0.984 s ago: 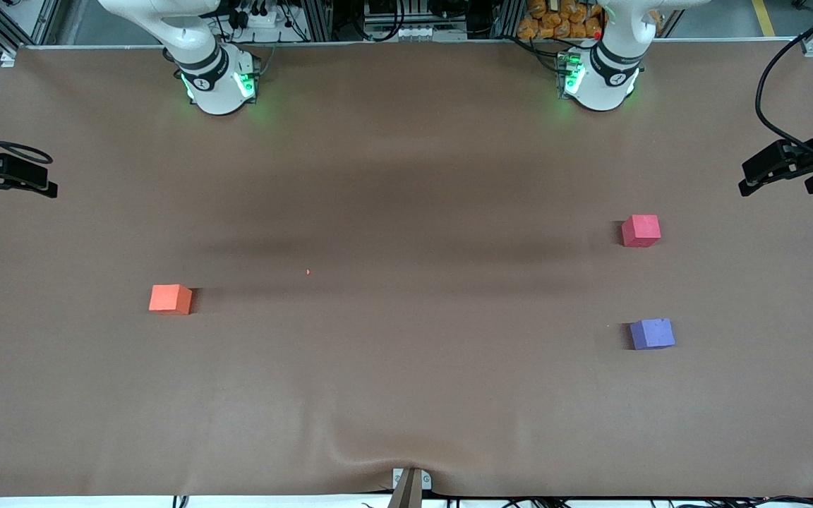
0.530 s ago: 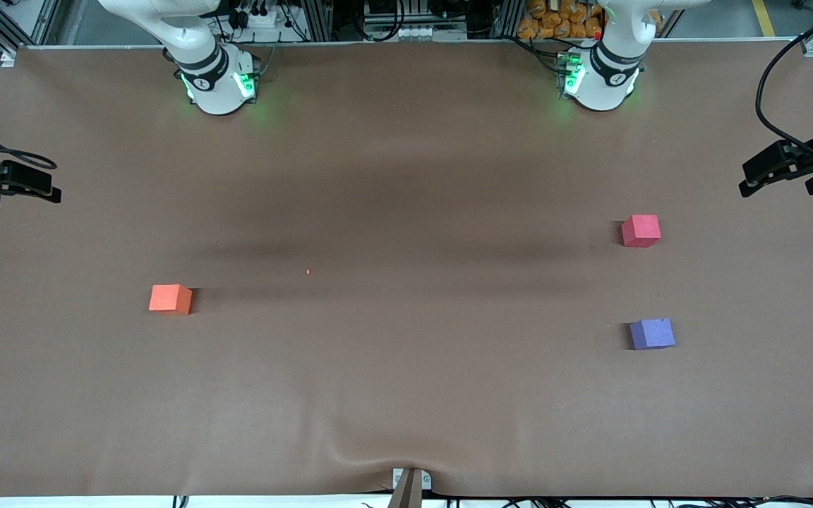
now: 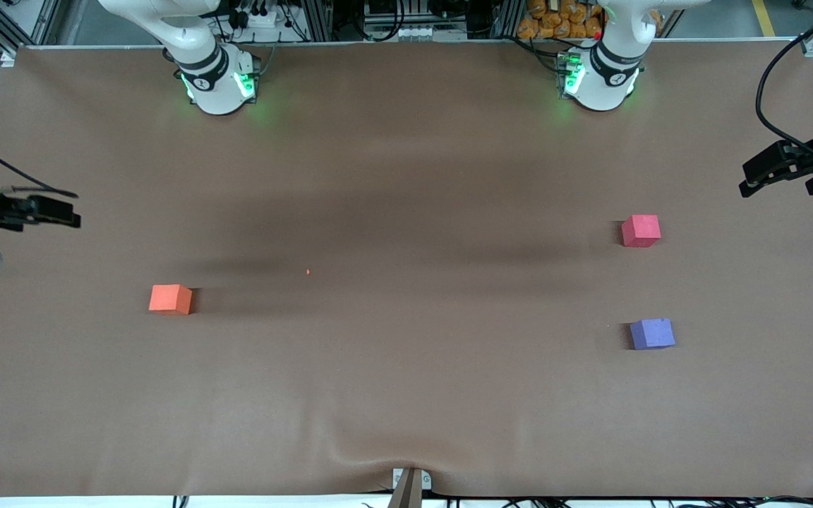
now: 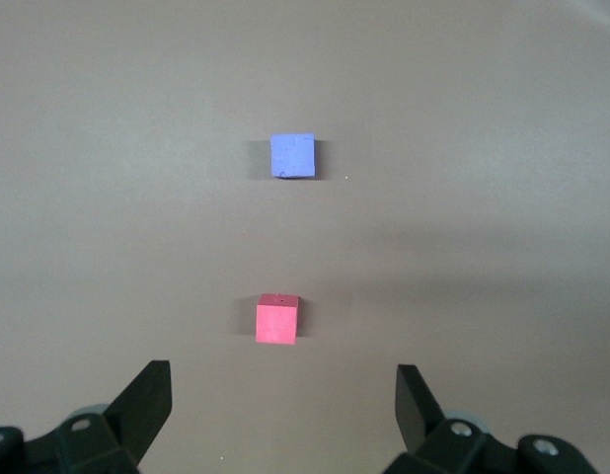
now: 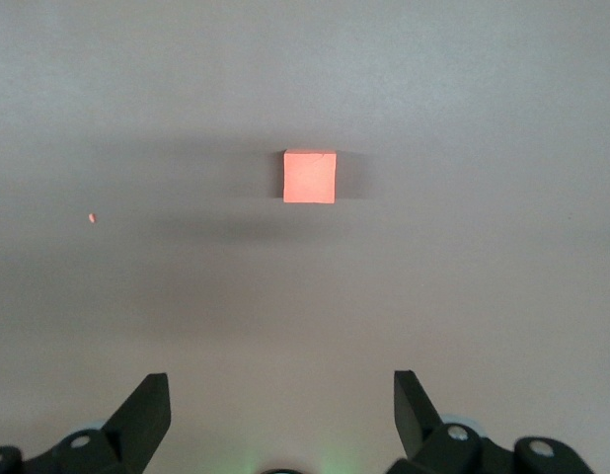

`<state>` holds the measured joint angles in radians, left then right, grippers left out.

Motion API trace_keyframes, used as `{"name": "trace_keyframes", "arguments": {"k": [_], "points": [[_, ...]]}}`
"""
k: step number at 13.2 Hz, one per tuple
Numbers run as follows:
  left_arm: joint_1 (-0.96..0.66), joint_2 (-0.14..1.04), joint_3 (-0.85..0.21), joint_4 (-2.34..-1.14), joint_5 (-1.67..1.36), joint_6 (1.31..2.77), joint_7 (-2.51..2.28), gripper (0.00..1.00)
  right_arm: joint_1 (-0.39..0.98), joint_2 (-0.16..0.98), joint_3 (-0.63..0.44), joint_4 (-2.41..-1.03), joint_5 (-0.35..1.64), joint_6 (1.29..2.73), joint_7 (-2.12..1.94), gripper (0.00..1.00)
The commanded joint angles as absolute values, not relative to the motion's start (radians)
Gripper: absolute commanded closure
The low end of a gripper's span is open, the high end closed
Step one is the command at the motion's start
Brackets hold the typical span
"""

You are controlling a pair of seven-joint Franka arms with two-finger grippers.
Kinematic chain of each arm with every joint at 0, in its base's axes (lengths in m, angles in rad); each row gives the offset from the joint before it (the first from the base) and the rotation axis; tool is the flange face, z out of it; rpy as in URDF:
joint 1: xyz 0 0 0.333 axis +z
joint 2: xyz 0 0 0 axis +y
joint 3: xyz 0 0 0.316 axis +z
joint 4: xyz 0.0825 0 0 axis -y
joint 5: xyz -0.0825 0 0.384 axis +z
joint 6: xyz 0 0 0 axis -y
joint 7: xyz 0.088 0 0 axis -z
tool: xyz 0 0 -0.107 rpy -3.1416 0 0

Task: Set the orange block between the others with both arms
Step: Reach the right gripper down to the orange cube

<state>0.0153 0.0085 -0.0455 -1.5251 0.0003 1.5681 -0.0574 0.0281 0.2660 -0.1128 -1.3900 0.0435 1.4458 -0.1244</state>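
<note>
A: Where's the orange block [image 3: 170,298]?
B: Toward the right arm's worktop [image 3: 406,395] end, matte, alone; red cube [image 3: 641,231] and purple cube [image 3: 652,334] well apart.
A: Grippers?
B: Right gripper [image 3: 61,212] and left gripper [image 3: 756,178], jaws spread, empty, over opposite edges.

Left end effector [image 3: 766,176] open, right end effector [image 3: 61,212] open, both aloft

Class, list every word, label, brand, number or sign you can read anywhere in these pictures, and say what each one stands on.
None can be read.
orange block: plain faces, no print.
pinkish-red block: plain, no print.
purple-blue block: plain, no print.
arm bases: a small round dark mark on each, too small to read.
packets past the table's edge by the left arm's base: any print too small to read.
</note>
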Motion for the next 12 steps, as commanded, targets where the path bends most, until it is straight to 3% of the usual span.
{"name": "trace_keyframes", "arguments": {"k": [1, 12], "points": [[0.026, 0.021, -0.046, -1.522, -0.014, 1.574, -0.009, 0.00, 0.018, 0.342, -0.109, -1.411, 0.034, 1.508, -0.118, 0.00], [0.064, 0.020, -0.038, -1.516, -0.014, 1.588, -0.014, 0.00, 0.023, 0.615, -0.106, -1.500, 0.038, 1.830, -0.123, 0.00]]}}
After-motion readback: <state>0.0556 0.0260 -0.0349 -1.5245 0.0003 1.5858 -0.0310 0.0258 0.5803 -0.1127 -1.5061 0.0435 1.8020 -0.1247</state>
